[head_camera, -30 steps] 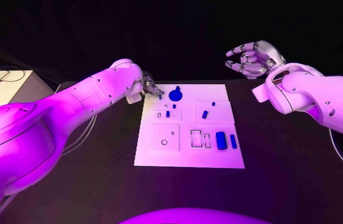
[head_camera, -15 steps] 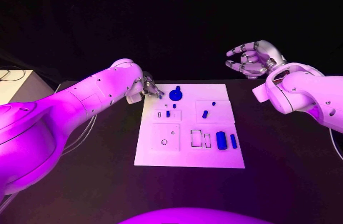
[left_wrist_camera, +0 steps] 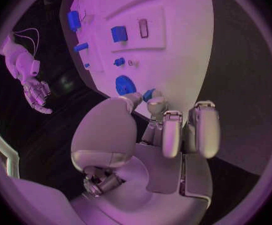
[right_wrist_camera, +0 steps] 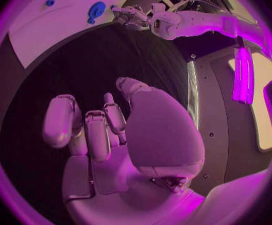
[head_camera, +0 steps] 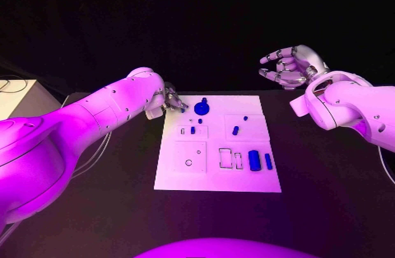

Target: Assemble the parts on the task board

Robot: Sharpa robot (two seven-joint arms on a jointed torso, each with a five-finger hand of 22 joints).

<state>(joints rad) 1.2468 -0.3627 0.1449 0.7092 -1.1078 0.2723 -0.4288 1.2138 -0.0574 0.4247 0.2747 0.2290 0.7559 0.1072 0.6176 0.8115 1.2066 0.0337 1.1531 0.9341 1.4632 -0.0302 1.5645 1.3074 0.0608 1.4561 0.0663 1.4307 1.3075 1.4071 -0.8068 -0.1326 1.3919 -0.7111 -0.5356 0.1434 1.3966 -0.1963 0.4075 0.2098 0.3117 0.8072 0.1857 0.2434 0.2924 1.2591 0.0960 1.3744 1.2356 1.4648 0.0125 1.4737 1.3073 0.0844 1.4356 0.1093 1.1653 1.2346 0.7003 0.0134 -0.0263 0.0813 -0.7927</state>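
The white task board [head_camera: 247, 181] lies mid-table. My left hand [head_camera: 170, 100] hovers at its far left corner, next to a blue round part [head_camera: 201, 108]. In the left wrist view the hand [left_wrist_camera: 167, 130] seems to pinch a small blue piece [left_wrist_camera: 149, 94] between thumb and a finger, just beside the round part [left_wrist_camera: 125, 85]. A thick blue cylinder [head_camera: 254, 160] and a thin blue bar [head_camera: 268, 161] lie on the board's right side, and a small blue peg [head_camera: 236, 130] stands mid-board. My right hand [head_camera: 290, 67] is raised beyond the board's far right corner, fingers loosely bent and empty [right_wrist_camera: 105, 130].
A white box [head_camera: 16, 95] with cables sits off the table's left side. The board has empty rectangular slots [head_camera: 225, 158] and a round hole [head_camera: 188, 162]. Black tabletop surrounds the board on every side.
The right hand has not moved. The left hand and the parts on the board have stayed put.
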